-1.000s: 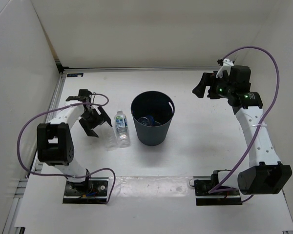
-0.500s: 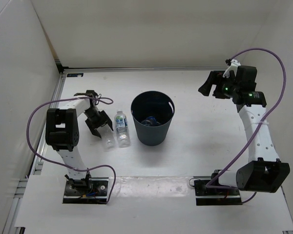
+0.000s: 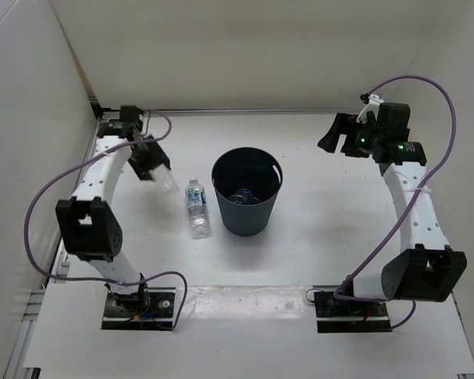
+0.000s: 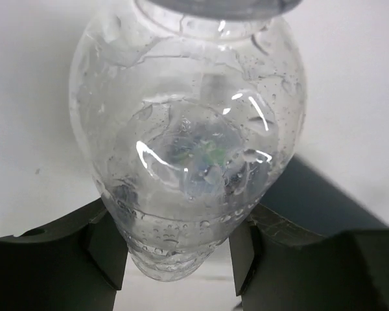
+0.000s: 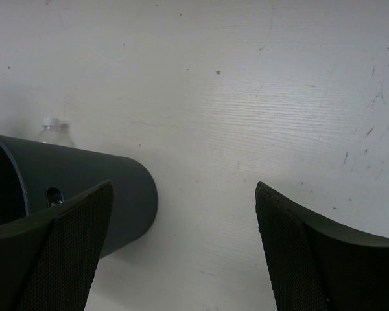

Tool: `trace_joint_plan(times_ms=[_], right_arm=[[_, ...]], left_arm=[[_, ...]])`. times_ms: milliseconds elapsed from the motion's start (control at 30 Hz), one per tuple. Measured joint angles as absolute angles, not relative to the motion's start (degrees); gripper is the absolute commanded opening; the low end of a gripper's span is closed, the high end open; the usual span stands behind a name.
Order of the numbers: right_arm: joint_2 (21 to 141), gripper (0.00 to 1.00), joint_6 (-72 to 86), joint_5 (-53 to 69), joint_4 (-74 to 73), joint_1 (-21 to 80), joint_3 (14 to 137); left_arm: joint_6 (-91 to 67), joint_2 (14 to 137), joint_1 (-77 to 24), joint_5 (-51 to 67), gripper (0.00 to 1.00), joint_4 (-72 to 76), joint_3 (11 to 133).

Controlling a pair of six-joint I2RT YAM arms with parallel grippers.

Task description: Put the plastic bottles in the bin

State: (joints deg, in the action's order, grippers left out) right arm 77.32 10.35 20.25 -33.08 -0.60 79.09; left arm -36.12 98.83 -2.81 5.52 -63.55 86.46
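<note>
**Plastic bottle (image 3: 167, 181), clear and beaded with droplets, clamped in the left gripper (image 3: 156, 169); the round dark grey-blue plastic bin (image 3: 249, 221) comes next**

We are judging this as the carry step. In the left wrist view the two black fingers (image 4: 107, 249) are pressing on the lower sides of the bottle, one on each side. From above, the bottle is hanging clear of the white table (image 3: 324, 237), well to the left of the bin and a little behind it.

We are reckoning that the next move calls for a swing to the right until the bottle is over the bin's wide mouth. Only then should the jaws part. The arm will need enough height to pass the rim.

The right gripper (image 3: 336, 136) is hovering with its jaws wide apart and nothing between them, off to the right of the bin.

Counting:
- We are seeing one bin, two arms and two grippers.
- One bottle is in the grip.
- One clear bottle with a white cap and a blue-green label (image 3: 196, 207) is lying on the table just left of the bin.
- Something clear and blue is showing inside the bin, but we cannot tell how many bottles it holds.
</note>
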Motion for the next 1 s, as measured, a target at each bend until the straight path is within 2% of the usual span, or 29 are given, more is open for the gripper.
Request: trace_joint_plan(times_ms=[267,467,667,700,733,767,800,1000], right_arm=[[77.32,0.9,9.91,19.2,-34.26,0.05,79.09],[77.32,0.9,8.75,17.69,-35.68,3.11,79.18],[77.32,0.9,7.44,16.27,-37.01,4.97,79.92],[77.32,0.9,7.16,15.97,-37.32,5.32,80.16],[77.32,0.9,6.92,15.57,-37.47,5.61,80.38],[77.32,0.9,6.72,15.35,-37.58,5.93,80.51],[77.32,0.9,6.46,15.05,-37.65,6.24,80.62],[77.32,0.9,5.32,13.87,-38.68,7.92,80.79]], left_arm=[[-34.59,87.64,-8.4,4.32,0.59,-55.75,104.88],[-27.97,82.28,-22.48,4.89,0.59,-46.92,105.93],[-20.67,84.6,-35.92,4.21,0.59,-42.06,104.77],[-19.77,85.6,-37.12,4.08,0.61,-41.87,105.03],[-19.03,86.8,-38.15,3.92,0.68,-41.85,105.51],[-18.17,88.01,-38.92,3.81,0.97,-41.74,105.97],[-17.21,89.21,-39.79,3.68,1.0,-41.82,106.45],[-13.8,95.11,-43.29,1.02,1.0,-47.37,112.97]])
